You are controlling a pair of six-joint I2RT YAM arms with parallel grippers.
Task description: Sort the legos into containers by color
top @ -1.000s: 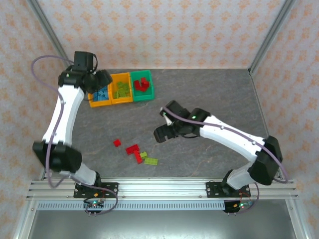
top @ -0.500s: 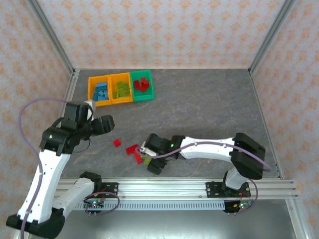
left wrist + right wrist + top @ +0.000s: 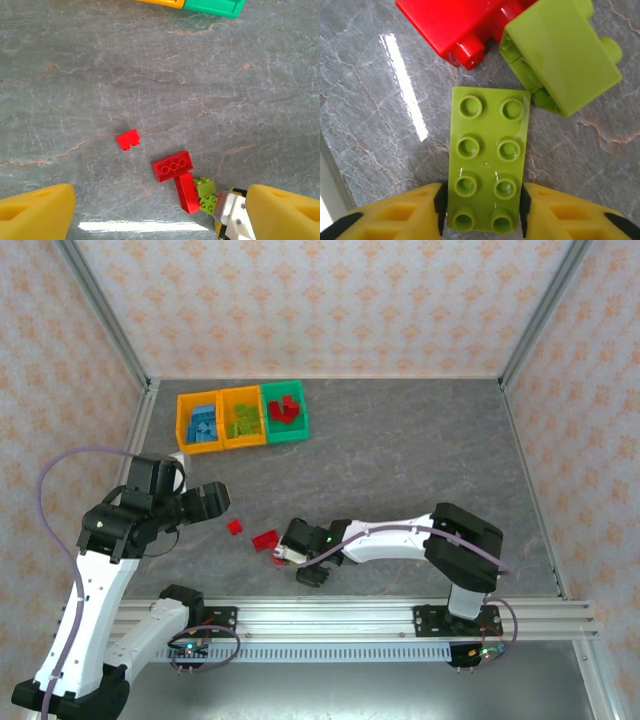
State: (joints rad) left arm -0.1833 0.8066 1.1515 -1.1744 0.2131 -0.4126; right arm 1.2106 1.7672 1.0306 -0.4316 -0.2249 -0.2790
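My right gripper is closing on a flat lime green lego that lies on the table, its pads at both long sides. Just beyond it lie a tipped lime green brick and a red brick. In the top view this gripper is low at the small pile. My left gripper hovers open to the left of the pile, holding nothing. Its wrist view shows a small red lego, a red studded brick, a long red one and a lime green brick.
The containers stand joined at the back left: an orange-yellow bin with blue legos, an orange-yellow bin with lime green ones, and a green bin with red ones. A metal rail runs along the near edge.
The left arm swung from over the bins back to the near left and opened its jaws. The right arm came down to the pile and began closing on the flat lime green lego.
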